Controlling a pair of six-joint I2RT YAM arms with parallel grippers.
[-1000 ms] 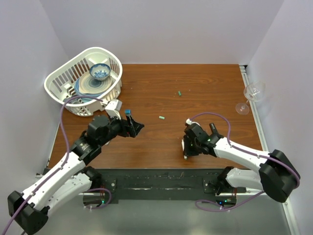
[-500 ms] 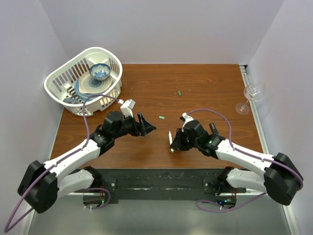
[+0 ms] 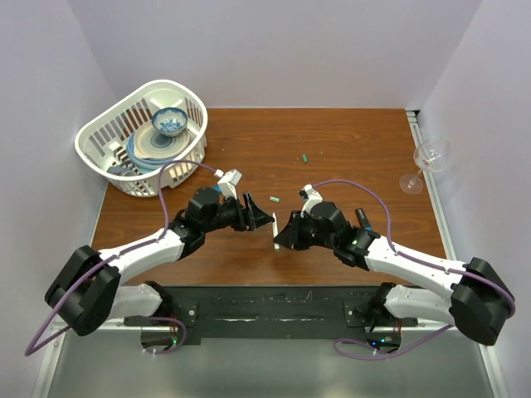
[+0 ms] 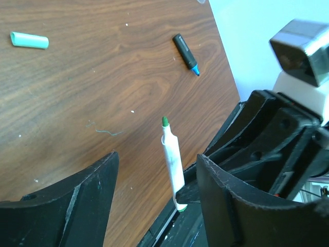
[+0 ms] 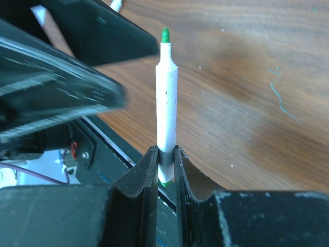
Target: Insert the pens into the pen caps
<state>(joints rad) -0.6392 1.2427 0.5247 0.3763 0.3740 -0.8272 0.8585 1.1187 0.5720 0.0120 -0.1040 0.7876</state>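
A slim white pen (image 5: 166,98) with a green tip stands upright, and my right gripper (image 5: 165,157) is shut on its lower end. In the top view this pen (image 3: 276,239) hangs over the table's front middle in the right gripper (image 3: 282,234). My left gripper (image 3: 264,220) faces it from the left. Its jaws are open, and the pen (image 4: 172,164) stands just beyond the left gripper's (image 4: 157,157) two fingers, touching neither. A light green pen cap (image 4: 29,39) lies on the wood beyond, also seen from above (image 3: 274,199). A dark pen cap (image 4: 185,47) lies farther back (image 3: 305,157).
A white basket (image 3: 99,153) with a bowl (image 3: 170,122) and plates stands at the back left. A wine glass (image 3: 430,156) stands upright at the table's right edge. The black base rail (image 3: 265,308) runs along the near edge.
Both arms have swung in toward the table's middle. The right gripper has carried the pen leftward, the left gripper has come up close to it, and the left jaws have narrowed somewhat.
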